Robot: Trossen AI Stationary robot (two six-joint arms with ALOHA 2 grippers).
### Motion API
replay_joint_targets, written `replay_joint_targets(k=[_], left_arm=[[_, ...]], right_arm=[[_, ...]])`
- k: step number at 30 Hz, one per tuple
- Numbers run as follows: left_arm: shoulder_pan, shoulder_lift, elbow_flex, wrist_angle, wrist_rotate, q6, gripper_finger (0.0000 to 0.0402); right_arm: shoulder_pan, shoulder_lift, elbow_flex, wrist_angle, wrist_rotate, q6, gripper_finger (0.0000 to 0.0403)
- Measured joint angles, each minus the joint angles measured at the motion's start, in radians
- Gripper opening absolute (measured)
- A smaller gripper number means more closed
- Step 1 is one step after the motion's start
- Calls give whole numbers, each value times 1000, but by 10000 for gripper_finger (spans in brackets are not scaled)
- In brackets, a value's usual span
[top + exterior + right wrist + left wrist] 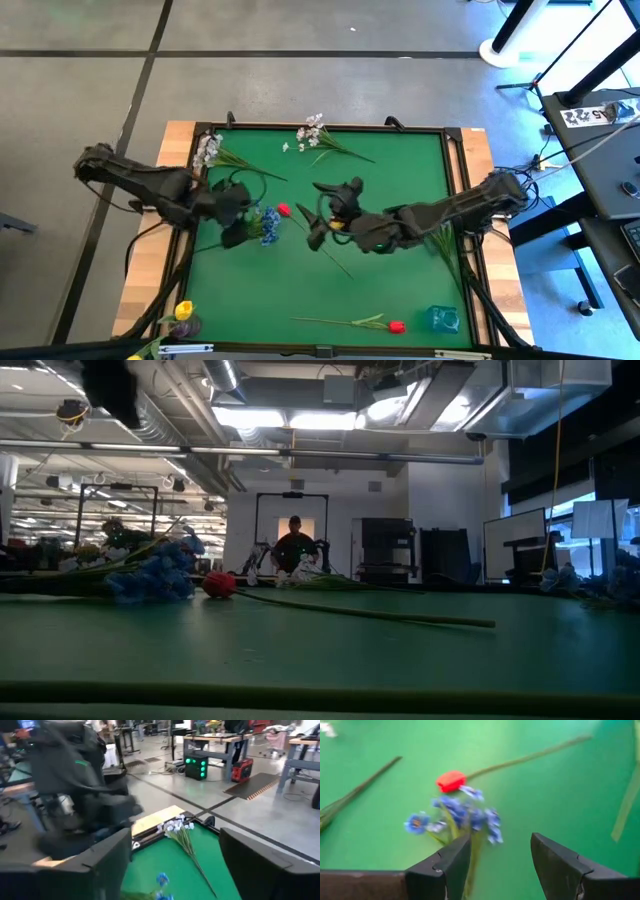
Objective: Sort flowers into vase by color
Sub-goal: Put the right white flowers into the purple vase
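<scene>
The left gripper (240, 215) hovers over the blue flowers (265, 222) at the mat's (400, 270) left-centre, its fingers (447, 862) spread with nothing between them. The right gripper (325, 215) is near the mat's centre, fingers (95, 865) spread wide and empty. 1 red tulip (284, 211) lies beside the blue flowers; another (396, 326) lies near the front edge. 2 white sprays (312, 133) lie along the back edge. A yellow tulip (184, 311) is at the front-left corner.
</scene>
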Motion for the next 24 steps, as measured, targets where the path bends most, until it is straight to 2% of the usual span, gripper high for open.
replay_joint_targets(k=[5,11,18,20,24], left_arm=[[139,89,0,24,1,-23,199],[313,206,0,54,20,-24,199],[462,281,0,80,112,22,199],[481,270,0,116,131,11,199],[492,239,0,195,145,-4,199]], right_arm=[[48,-100,0,-159,-13,6,345],[89,-215,0,-342,35,36,349],[46,-241,-16,-741,38,394,333],[-8,-228,-57,-781,2,460,326],[-174,-209,-145,-747,-204,415,310]])
